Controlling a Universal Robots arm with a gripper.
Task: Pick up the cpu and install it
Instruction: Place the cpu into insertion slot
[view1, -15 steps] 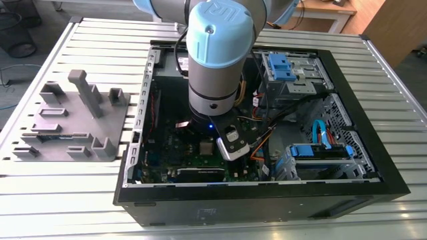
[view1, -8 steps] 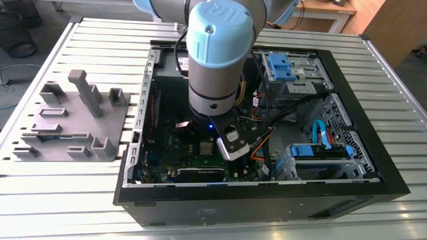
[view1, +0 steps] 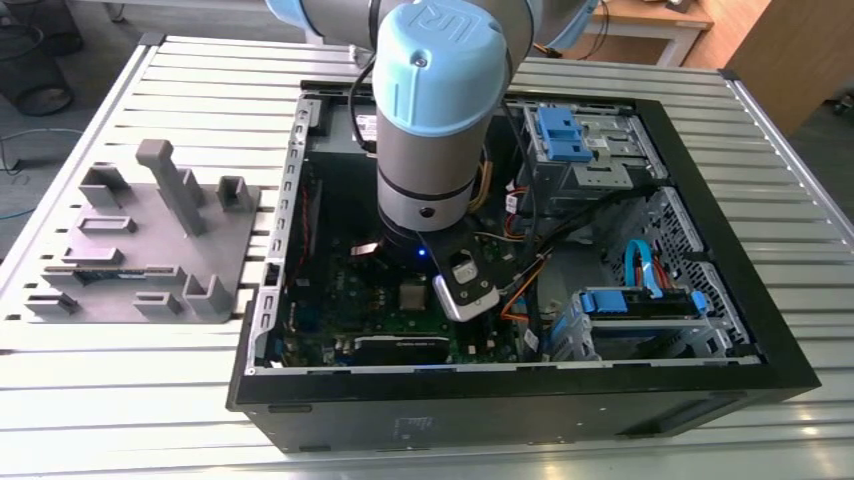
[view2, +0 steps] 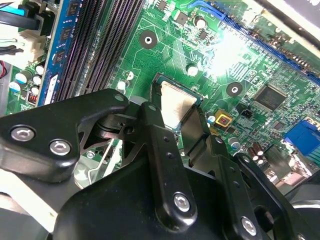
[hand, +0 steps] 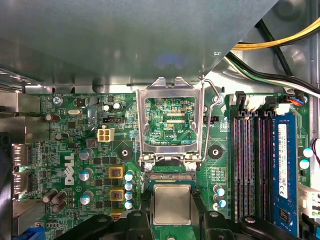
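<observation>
Gripper fingers pinch the cpu flat between them, directly over the socket, its open frame just ahead

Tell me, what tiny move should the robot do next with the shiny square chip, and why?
Probably ease the cpu gently straight down. The fingers of the gripper pinch its two sides, it sits squarely at the socket, and the metal load plate is flipped open, so nothing blocks it. Whether it is fully seated, I cannot tell.
</observation>
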